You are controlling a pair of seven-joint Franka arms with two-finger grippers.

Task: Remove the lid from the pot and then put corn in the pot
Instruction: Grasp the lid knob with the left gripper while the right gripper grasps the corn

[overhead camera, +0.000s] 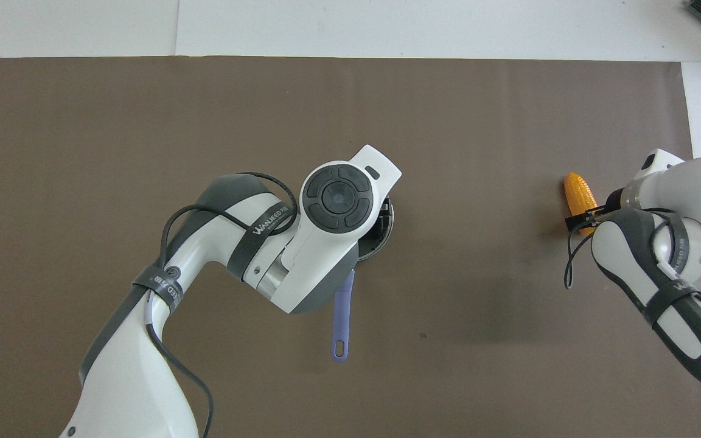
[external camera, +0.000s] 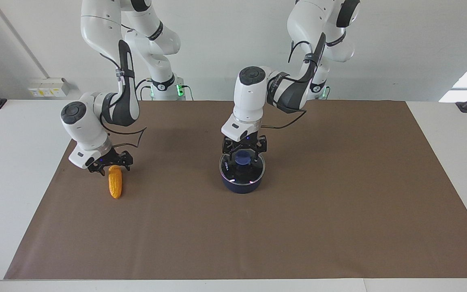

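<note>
Surface: brown mat point(external camera: 339, 202) covers a white table point(external camera: 10, 162), with a plain white wall at the robots' end.
Pot: the pot point(external camera: 241, 184) stands on the mat near the middle of the table, with its long handle point(overhead camera: 342, 316) pointing toward the robots.
Lid: the lid point(external camera: 242, 170) lies flat on the pot and is not lifted yet.
Left gripper: the left gripper point(external camera: 243, 156) is low over the lid, one finger on each side of the blue knob point(external camera: 242, 158). The fingers look close to the knob, but I cannot tell if they already pinch it.
Reason: I think the knob is the only good place to take a flat glass lid, so the arm comes straight down on it.
Corn: the corn point(external camera: 115, 183) lies on the mat toward the right arm's end of the table, well apart from the pot.
Right gripper: the right gripper point(external camera: 111, 163) is at the corn's end that is nearer to the robots. It does not grip the corn yet.
In the way: the lid closes the pot, so the corn probably must wait. The left arm itself is also over the pot.
</note>
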